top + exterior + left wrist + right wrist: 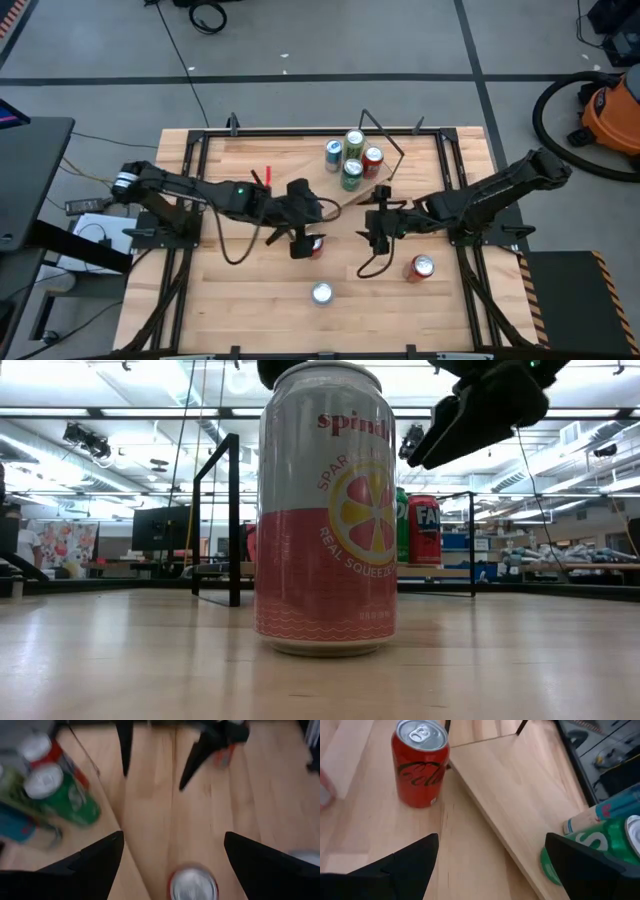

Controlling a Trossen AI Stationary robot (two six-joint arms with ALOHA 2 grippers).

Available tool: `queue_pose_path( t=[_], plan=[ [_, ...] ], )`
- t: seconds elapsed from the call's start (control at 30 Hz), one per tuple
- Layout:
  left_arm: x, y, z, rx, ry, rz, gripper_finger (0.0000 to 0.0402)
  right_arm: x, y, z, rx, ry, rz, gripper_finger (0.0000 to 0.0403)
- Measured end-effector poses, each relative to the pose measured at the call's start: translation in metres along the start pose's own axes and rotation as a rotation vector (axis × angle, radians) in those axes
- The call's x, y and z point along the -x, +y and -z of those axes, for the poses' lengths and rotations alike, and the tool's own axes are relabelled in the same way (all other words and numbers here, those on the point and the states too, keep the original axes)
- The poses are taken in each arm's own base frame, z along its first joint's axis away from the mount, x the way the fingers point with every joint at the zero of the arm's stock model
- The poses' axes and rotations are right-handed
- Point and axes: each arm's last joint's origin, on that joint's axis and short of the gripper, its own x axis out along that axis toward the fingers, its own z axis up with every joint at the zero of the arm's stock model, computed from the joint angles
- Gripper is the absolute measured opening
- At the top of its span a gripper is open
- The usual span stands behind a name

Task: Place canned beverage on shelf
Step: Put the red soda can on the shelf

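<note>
Fingers (100, 857) of the left gripper (301, 243) stand wide apart above a red can (316, 245), which sits upright on the bench (240, 300) near its middle; in the left wrist view that can's silver top (193, 884) shows between the two dark fingers, with nothing clamped. Just across from it, the right gripper (378, 228) hangs over the bench with its fingers (405, 862) likewise spread and holding nothing. In the right wrist view, the red cola can (420, 762) stands upright on the bench beside the near edge of the shelf (520, 800).

That shelf (290, 160), a light-wood board with black rod frames at its ends, lies at the far side of the bench. Four cans stand on it in a tight cluster: a blue one (333, 154), a green one (354, 143), a red one (373, 158) and a second green one (351, 174).

Nearer the front of the bench, a second red can (420, 267) stands by the right arm, and a pink-and-grey citrus can (321, 293) stands alone at the front middle, filling the low view (325, 510).
</note>
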Motion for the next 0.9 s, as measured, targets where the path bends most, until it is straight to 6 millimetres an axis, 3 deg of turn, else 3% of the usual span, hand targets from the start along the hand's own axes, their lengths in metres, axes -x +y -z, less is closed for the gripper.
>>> queue_pose_path(
  t=[0.23, 0.6, 0.9],
  plan=[
    [-0.012, -0.012, -0.012, -0.001, 0.141, 0.075, 0.0357, -0.005, 0.01, 0.015, 0.004, -0.046, 0.075, 0.0377],
    [-0.058, -0.019, 0.01, 0.092, 0.362, 0.094, 0.0357, -0.005, 0.021, 0.026, 0.026, -0.132, 0.128, 0.0377],
    [-0.078, -0.023, 0.023, 0.009, 0.452, 0.066, 0.0357, -0.008, 0.023, 0.027, 0.032, -0.15, 0.104, 0.0377]
  ],
)
